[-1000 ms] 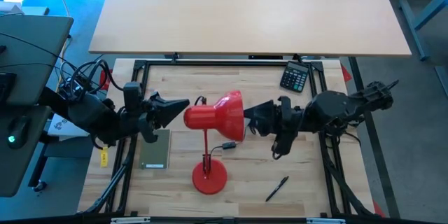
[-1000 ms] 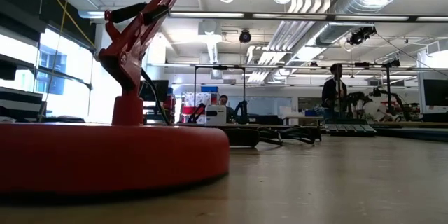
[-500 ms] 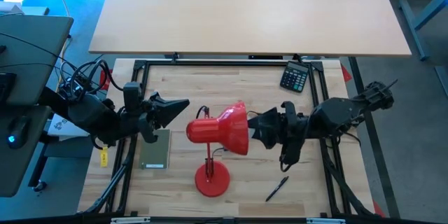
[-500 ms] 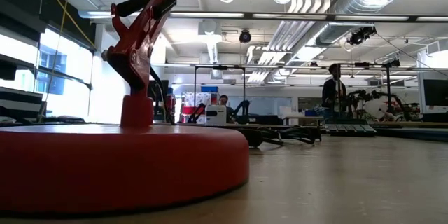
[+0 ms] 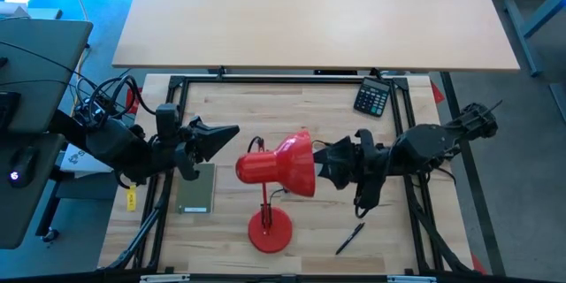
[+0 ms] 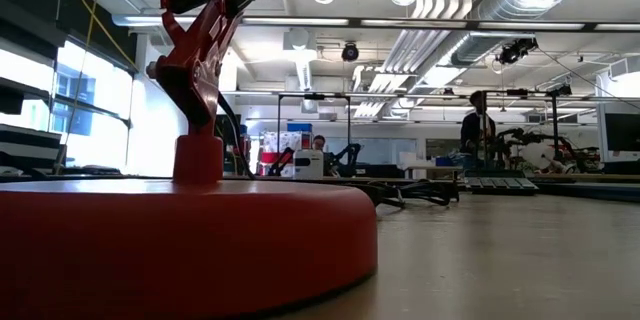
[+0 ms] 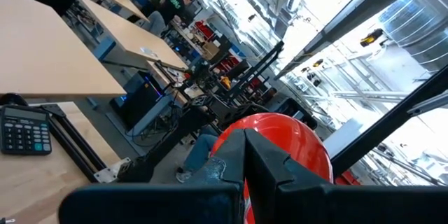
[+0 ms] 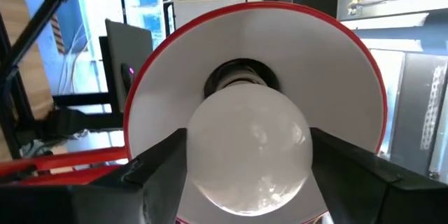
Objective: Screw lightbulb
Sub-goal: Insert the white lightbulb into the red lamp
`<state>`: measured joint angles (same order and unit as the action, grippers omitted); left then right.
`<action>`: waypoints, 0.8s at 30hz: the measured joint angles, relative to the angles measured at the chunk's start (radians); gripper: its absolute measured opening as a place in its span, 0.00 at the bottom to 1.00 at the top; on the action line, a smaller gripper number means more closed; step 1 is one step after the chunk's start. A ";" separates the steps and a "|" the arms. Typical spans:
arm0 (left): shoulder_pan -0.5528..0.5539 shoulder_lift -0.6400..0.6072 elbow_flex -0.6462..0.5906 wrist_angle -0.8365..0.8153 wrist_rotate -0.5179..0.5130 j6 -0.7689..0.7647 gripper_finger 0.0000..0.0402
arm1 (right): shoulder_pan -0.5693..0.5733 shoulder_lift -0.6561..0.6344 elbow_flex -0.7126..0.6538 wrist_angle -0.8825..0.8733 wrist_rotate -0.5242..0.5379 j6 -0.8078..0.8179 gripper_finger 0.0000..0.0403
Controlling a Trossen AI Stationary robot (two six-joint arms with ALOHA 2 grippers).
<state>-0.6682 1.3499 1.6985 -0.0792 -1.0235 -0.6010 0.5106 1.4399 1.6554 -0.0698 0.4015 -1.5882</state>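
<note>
At the table's left side the left gripper [image 5: 232, 131] hangs with its two dark fingers pressed together into a closed point, holding nothing, aimed at the back of the red lamp shade [image 5: 287, 164] and a short way off from it; the left wrist view shows the same closed tips [image 7: 245, 155] in front of the shade's rounded red back [image 7: 290, 140]. Just beside that arm, on the wooden table [image 5: 301, 106], lies a flat greenish-grey card [image 5: 196, 189]. Near the middle stands the red desk lamp, its round base [image 5: 269, 229] toward the near edge and its shade tipped sideways, the open mouth facing right. The low view is filled by that base [image 6: 180, 245] with the red arm rising above it. The lightbulb [image 8: 250, 150] sits inside the white-lined mouth of the shade [image 8: 329, 63], its narrow end at the socket. The right gripper [image 5: 324, 164] is at the mouth of the shade, its fingers [image 8: 164, 168] set wide on either side of the bulb; whether they press on the glass I cannot tell. Farther right, a black pen [image 5: 349, 238] lies near the front edge and a dark calculator [image 5: 373, 98] rests at the far right corner.
</note>
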 joint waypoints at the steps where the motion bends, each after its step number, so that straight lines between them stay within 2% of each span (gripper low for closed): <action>1: 0.000 0.000 0.000 0.000 0.000 0.000 0.00 | 0.000 0.000 0.000 0.000 0.011 -0.012 0.69; 6: 0.000 -0.001 0.000 0.000 -0.002 0.020 0.00 | 0.000 0.013 0.000 0.005 0.069 -0.052 0.77; 11: -0.011 -0.018 0.000 -0.006 0.006 0.093 0.00 | 0.003 0.013 0.000 0.015 0.037 -0.039 0.78; 16: -0.082 -0.053 0.000 -0.069 0.008 0.132 0.00 | 0.004 0.014 -0.001 0.045 0.054 -0.046 0.79; 24: -0.221 -0.068 0.000 -0.160 -0.188 0.120 0.00 | 0.031 0.014 -0.001 0.044 0.125 -0.035 0.79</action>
<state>-0.8896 1.2816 1.6985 -0.2390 -1.2116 -0.4810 0.5411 1.4536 1.6547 -0.0255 0.5267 -1.6232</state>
